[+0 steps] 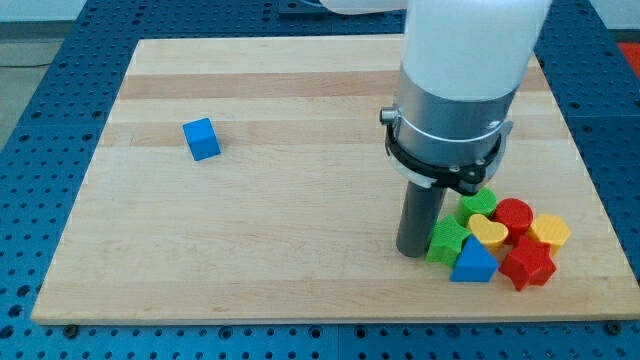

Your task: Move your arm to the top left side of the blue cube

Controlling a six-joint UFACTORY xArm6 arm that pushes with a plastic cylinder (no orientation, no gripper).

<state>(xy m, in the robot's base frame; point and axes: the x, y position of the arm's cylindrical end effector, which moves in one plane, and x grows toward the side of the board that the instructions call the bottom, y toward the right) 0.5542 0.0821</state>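
Wood grain runs across the bench [300, 280], a pale board resting on a blue perforated surface [30, 120]. My tip [414, 253] touches down low on the view's right, at the end of the dark rod that hangs from the wide white and grey arm body [455, 90]. There are no jaws on this rod, so nothing is spread, pressed together or pinching. The blue cube [201, 139] sits alone toward the view's upper left, well apart from my tip, which stands far to its lower right. Just beside my tip, on its right, lies a tight cluster of blocks: a green star-like block [447, 241] nearly touching the rod, a blue triangle [473, 264] below it, a yellow heart [488, 231], a second green block [478, 204] partly hidden behind the arm, a red cylinder [514, 215], a yellow block [549, 231] at the far right, and a red star-like block [528, 264].
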